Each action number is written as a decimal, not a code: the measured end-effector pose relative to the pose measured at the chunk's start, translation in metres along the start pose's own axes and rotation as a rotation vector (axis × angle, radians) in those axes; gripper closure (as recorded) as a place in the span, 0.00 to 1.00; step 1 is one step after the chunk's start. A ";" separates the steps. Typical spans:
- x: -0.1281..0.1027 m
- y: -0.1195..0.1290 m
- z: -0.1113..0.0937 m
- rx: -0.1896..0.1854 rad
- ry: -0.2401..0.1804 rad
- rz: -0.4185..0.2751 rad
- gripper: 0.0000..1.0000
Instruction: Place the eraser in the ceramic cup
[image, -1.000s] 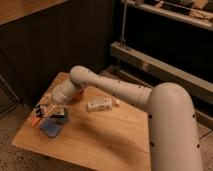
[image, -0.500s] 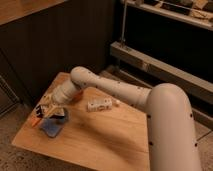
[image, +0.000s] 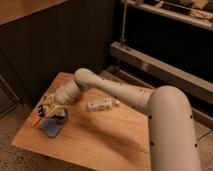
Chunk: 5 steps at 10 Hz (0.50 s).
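Hand (image: 50, 111), fingers part open, at the counter's (image: 110, 142) 9 o'clock edge, just over the dark ceramic cup (image: 60, 116); the eraser cannot be made out. Risk: an off-centre release could drop it onto the blue pad (image: 51, 130) at the cup's 6 o'clock.
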 end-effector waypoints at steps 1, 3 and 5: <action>0.002 0.000 0.000 0.003 -0.006 -0.001 0.70; 0.007 0.000 0.002 0.011 -0.027 -0.004 0.70; 0.012 0.000 0.005 0.011 -0.035 -0.004 0.70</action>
